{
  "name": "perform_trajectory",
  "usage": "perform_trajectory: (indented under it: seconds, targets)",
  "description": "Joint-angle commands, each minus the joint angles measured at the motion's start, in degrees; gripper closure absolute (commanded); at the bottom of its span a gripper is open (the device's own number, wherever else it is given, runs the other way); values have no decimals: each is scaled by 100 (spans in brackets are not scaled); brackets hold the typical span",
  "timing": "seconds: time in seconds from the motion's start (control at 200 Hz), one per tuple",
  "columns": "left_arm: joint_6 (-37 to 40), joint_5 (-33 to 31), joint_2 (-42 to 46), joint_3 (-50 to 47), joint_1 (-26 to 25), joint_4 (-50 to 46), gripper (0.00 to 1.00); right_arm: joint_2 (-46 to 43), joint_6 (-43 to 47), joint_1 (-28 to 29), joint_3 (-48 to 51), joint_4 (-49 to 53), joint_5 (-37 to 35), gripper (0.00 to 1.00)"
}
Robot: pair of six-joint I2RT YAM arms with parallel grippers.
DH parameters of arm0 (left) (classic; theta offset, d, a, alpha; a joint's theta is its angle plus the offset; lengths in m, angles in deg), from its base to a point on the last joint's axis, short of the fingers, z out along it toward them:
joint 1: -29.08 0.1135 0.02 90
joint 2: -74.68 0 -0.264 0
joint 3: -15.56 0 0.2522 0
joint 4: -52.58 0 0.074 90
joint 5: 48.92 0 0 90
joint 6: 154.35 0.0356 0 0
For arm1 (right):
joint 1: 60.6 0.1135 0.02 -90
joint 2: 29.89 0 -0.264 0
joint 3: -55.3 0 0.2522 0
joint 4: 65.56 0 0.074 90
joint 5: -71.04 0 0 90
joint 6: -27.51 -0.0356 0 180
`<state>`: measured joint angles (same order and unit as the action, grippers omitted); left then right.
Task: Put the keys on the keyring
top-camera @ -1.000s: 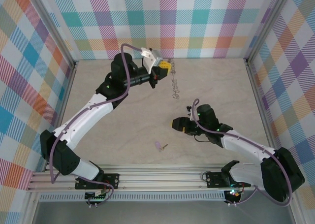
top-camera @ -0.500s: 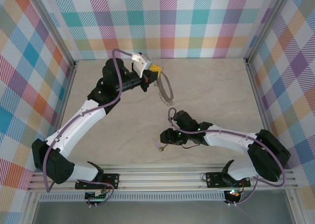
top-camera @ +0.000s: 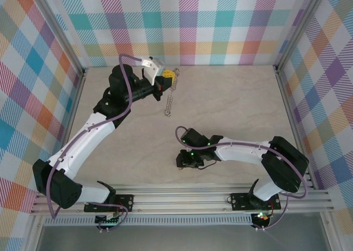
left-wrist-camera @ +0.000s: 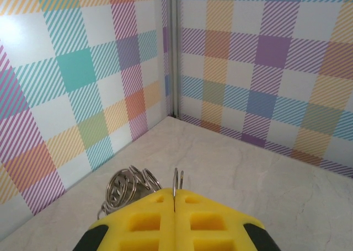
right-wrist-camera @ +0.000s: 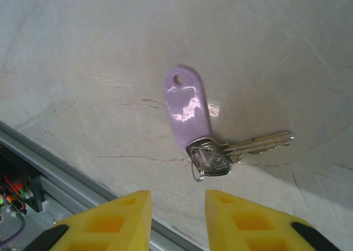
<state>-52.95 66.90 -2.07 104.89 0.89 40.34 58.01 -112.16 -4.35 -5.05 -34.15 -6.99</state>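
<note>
Left hand (top-camera: 169,79): closed on the large thin grey metal keyring (top-camera: 168,99). In the left wrist view the yellow fingers (left-wrist-camera: 149,220) meet with no gap, and the hoop's wire (left-wrist-camera: 175,179) rises from the seam between them.
Keyring position: held over the middle part of the pale marbled table (top-camera: 237,102), close to the far edge. The top view shows it edge-on, as a thin beaded line. Whether its lower end touches the table cannot be told.
Keyring detail: small silvery rings (left-wrist-camera: 126,186) bunch beside the left fingers. The rest of the hoop is cut off by the fingers.
Right hand (top-camera: 183,160): open. In the right wrist view the two yellow fingers (right-wrist-camera: 113,220) stand apart with nothing between them.
Key (right-wrist-camera: 220,154): a short grey metal key joined by a small wire loop to a pale lilac plastic tab (right-wrist-camera: 185,107) with a hole at its far end. It lies flat on the table near the near edge, about mid-width, just ahead of the right fingertips and not touching them.
Key in top view: covered by the right hand, not made out.
Near rail (right-wrist-camera: 55,163): grey metal strip along the table's near edge, partly cut off by the left finger.
</note>
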Motion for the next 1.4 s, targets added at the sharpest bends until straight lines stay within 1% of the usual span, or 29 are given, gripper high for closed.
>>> perform_trajectory:
  seconds: [0.0,0.495,0.84,1.025,1.395]
  targets:
    - [20,-5,190,-2,70,210,100,125,-103,57,-192,216,-37,70]
    - [-10,85,196,-79,206,305,100,557,-178,148,-456,206,104,74]
    - [-94,166,199,-194,286,480,100,172,-508,211,-255,488,-290,74]
    - [-138,160,211,-236,323,555,100,226,-667,205,-243,557,-457,74]
    - [-202,197,219,-274,370,635,100,553,-641,206,-447,423,-389,75]
